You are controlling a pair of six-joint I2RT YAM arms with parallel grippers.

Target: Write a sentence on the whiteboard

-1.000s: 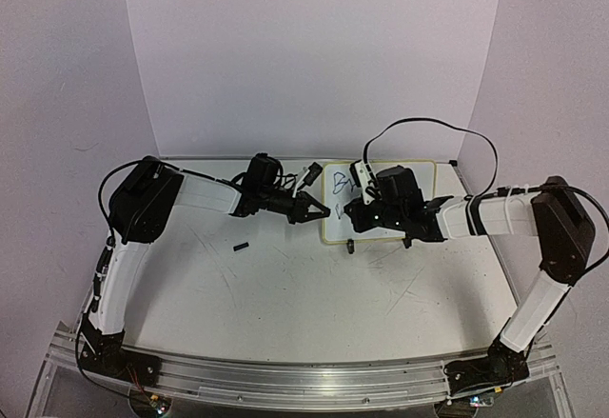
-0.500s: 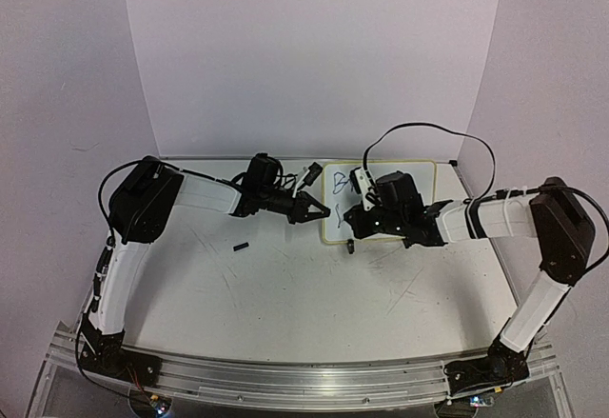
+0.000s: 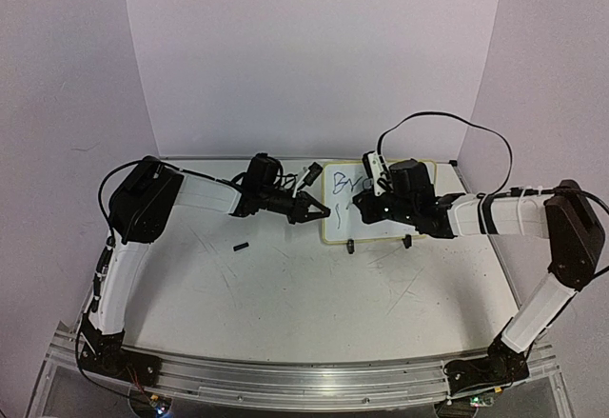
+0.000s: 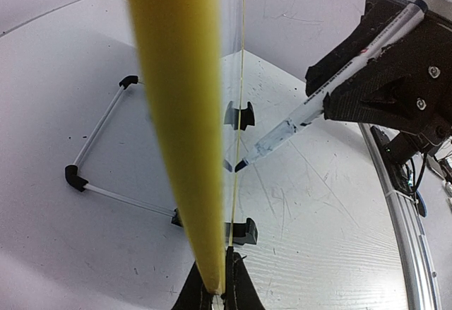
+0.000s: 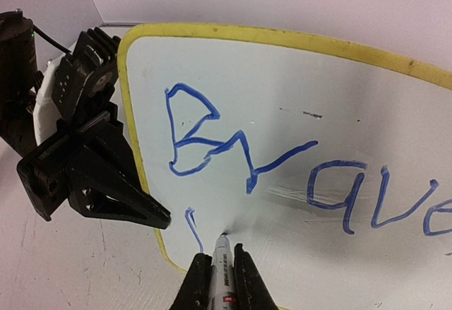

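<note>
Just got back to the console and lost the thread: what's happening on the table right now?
The left gripper is shut on the yellow rim of the whiteboard, steadying it. The right gripper is shut on a blue marker, with its tip at the board face below the first line. That line begins roughly "Brave" in blue, and a short stroke starts a second line beside the tip. The sentence looks unfinished.

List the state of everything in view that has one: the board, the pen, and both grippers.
whiteboard: partly written on in blue, rim clamped.
marker: uncapped, tip at the board.
left gripper: shut on the whiteboard's rim.
right gripper: shut on the marker.
</note>
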